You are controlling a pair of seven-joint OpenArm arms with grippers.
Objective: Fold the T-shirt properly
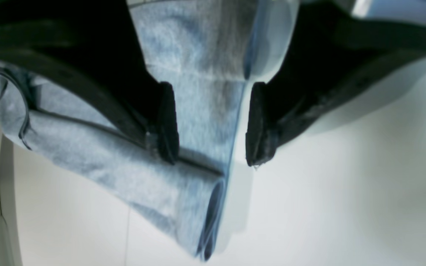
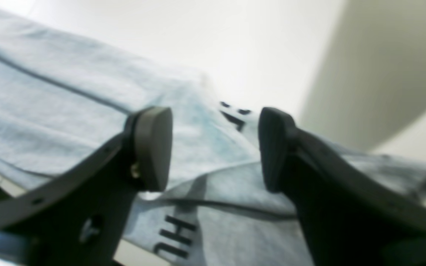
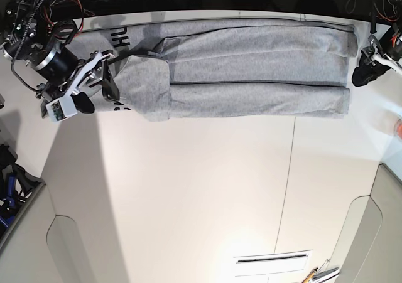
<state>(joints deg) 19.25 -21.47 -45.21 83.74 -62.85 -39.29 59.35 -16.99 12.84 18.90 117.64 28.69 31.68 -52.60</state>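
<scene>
Lying along the far edge of the white worktop [image 3: 188, 189], the T-shirt [image 3: 251, 76] forms a long grey band, with both long sides folded in toward its middle line. A dark seam line runs lengthwise between the two folded halves. At the end of the T-shirt on the base view's left, a flap is turned over and black block lettering [image 3: 119, 41] shows on the exposed cloth.

The right gripper [image 2: 215, 147] sits at the lettered end of the T-shirt. Its jaws stand wide apart, with cloth visible between and behind them and nothing clamped.

The left gripper [image 1: 211, 123] sits at the opposite end of the T-shirt, at the folded edge. Its jaws also stand apart. One pad [image 1: 168, 122] lies over the cloth; the other is beside the folded edge, over bare worktop. Neither pad touches the cloth.
</scene>
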